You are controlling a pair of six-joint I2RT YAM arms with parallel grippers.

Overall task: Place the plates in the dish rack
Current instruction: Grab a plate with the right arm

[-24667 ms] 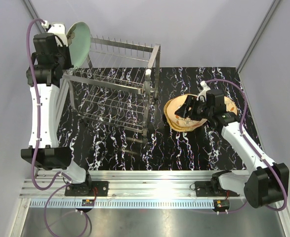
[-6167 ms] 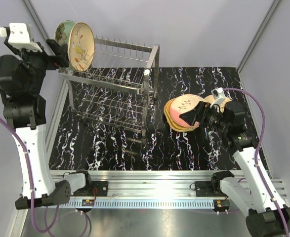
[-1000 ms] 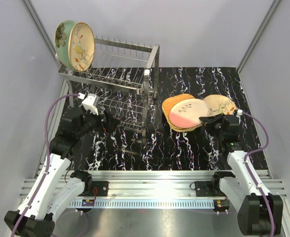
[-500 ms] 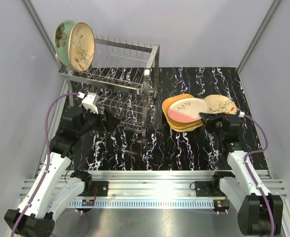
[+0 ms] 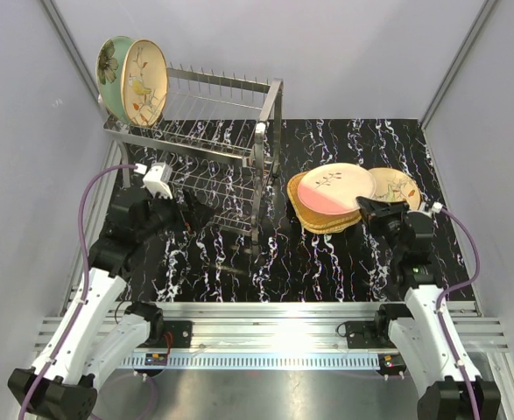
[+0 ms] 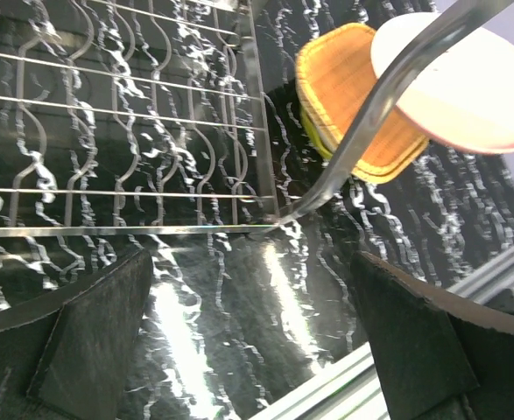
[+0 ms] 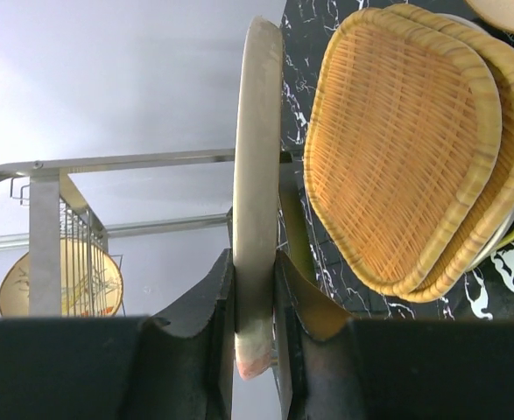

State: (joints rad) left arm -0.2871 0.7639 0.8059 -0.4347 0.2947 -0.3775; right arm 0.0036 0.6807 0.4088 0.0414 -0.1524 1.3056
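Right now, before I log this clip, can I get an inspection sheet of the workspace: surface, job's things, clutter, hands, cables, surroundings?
Surface: black white-veined table, with a metal rail along its near edge.
Job's things: the dish rack holds a mint-green plate and a cream plate upright at the left end of its top tier. The wicker plates are stacked right of the rack, with a beige floral plate flat beside them.
Clutter: nothing seen.
Hands: the left hand is open and empty by the rack's lower tier. The right hand is shut on the rim of the pink-cream plate, held over the wicker stack.
Cables: a purple cable loops off each arm.
Surroundings: plain grey walls.
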